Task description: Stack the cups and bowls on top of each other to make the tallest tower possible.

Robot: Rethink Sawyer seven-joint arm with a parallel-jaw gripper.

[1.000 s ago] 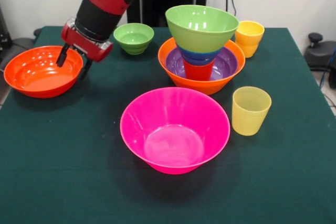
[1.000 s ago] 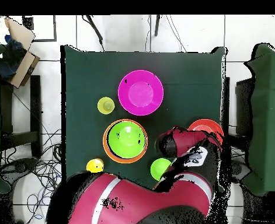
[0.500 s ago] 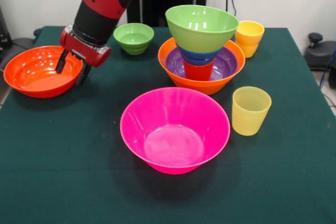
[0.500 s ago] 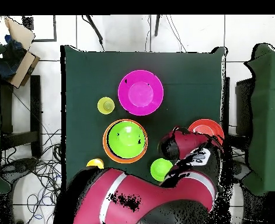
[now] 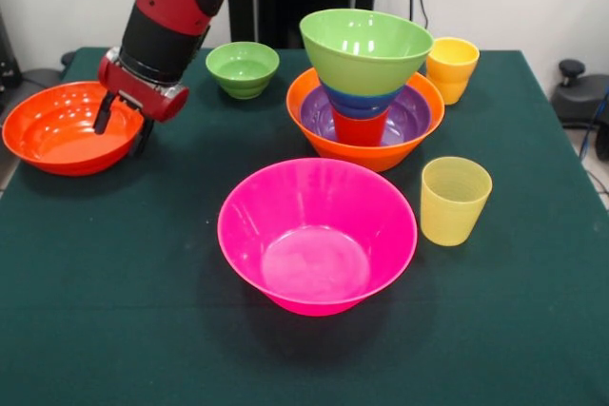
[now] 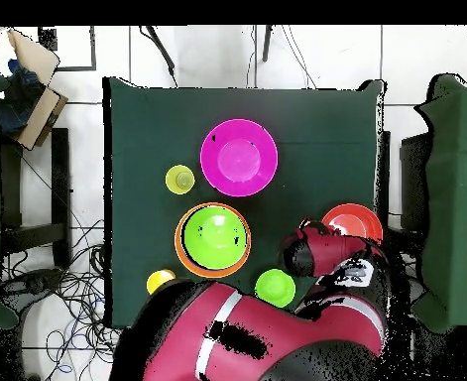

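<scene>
My gripper [image 5: 120, 132] is open at the table's left, its fingers astride the right rim of the red-orange bowl [image 5: 52, 135], one inside and one outside. The tower stands at centre back: a large orange bowl [image 5: 373, 155] holds a purple bowl [image 5: 412, 116], a red-orange cup [image 5: 360, 128], a blue bowl [image 5: 362, 102] and a green bowl [image 5: 366, 49] on top. In the overhead view the arm [image 6: 277, 337] covers the gripper beside the red-orange bowl [image 6: 354, 218].
A large pink bowl [image 5: 317, 235] sits in front of the tower. A pale yellow cup [image 5: 455, 202] is to its right, a yellow cup [image 5: 452, 68] behind the tower, and a small green bowl [image 5: 243, 68] at back left. The red-orange bowl lies at the table's left edge.
The gripper has shifted left in the front view, and the red-orange bowl has slid a little left with it. Everything else is still.
</scene>
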